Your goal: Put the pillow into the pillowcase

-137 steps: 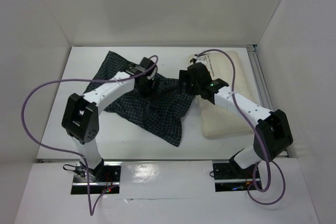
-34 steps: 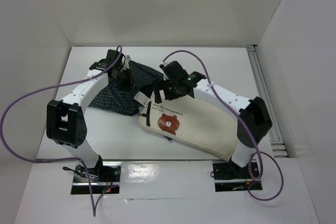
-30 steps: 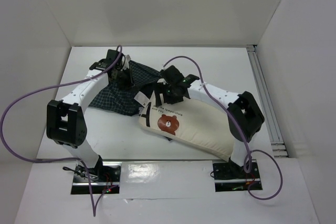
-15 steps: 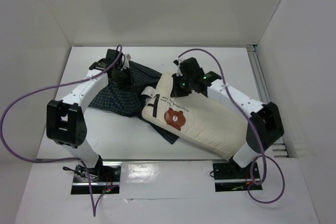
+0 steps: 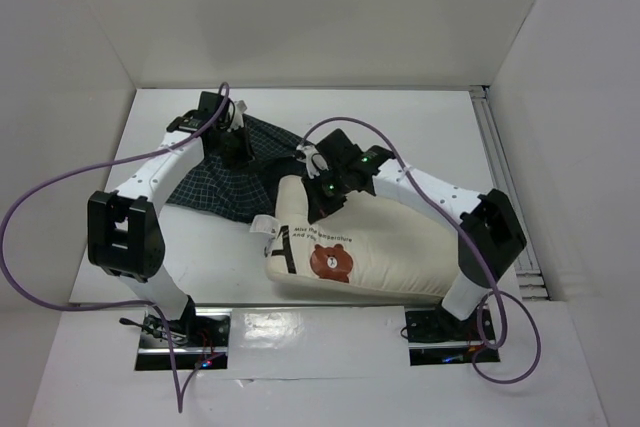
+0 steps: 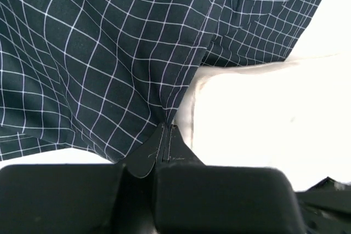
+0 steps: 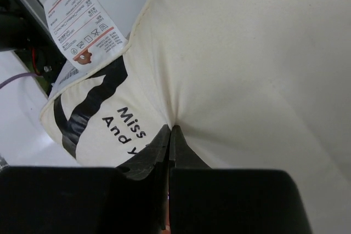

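- Top external view: left gripper (image 5: 238, 147) is near the middle of the pillowcase (image 5: 222, 185), jaws together, pinching the checked cloth.
- Left wrist view: the fingertips are clamped on a raised fold of that cloth, with the cream pillow (image 5: 390, 252) edge just beside the fold.
- Right gripper (image 5: 322, 197) is shut on a pinch of pillow fabric, close to the black lettering (image 7: 130, 124).
- The pillow lies on the table (image 5: 200, 257), front centre to right, bear face (image 5: 331, 264) up and tag (image 5: 266, 226) sticking out at its left end.
- The pillow's far-left corner touches the pillowcase. Cannot tell if any of it is inside.
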`<action>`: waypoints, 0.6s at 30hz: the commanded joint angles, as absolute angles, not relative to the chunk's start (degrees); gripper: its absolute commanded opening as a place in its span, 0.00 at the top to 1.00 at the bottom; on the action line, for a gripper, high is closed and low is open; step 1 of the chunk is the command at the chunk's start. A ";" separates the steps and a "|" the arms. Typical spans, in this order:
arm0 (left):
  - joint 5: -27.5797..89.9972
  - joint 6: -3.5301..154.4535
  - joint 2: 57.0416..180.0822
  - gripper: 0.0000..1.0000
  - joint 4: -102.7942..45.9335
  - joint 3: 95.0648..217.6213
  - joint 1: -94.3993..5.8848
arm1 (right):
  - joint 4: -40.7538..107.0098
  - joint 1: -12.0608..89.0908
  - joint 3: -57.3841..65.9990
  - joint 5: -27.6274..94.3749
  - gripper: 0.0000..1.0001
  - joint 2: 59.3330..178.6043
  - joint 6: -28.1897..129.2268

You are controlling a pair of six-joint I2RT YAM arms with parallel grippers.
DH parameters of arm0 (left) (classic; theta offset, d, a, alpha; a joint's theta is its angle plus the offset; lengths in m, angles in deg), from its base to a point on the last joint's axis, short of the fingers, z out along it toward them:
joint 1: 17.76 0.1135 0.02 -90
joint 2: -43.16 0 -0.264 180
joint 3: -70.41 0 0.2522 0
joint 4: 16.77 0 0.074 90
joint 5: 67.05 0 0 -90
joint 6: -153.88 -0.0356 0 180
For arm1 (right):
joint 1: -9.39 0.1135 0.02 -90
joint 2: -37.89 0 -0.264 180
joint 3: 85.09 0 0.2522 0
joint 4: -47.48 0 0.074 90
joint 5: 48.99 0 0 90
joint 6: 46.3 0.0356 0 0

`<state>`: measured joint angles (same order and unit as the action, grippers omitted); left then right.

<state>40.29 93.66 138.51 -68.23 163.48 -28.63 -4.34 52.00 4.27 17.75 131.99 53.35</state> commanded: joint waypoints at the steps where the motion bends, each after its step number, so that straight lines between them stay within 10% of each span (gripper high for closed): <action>1: 42.02 91.57 135.36 1.00 -67.89 163.90 -28.22 | -4.16 51.14 8.56 15.09 1.00 134.38 50.65; 18: 42.37 87.26 127.35 1.00 -69.02 155.53 -31.46 | -13.39 39.89 35.89 1.66 1.00 154.61 46.43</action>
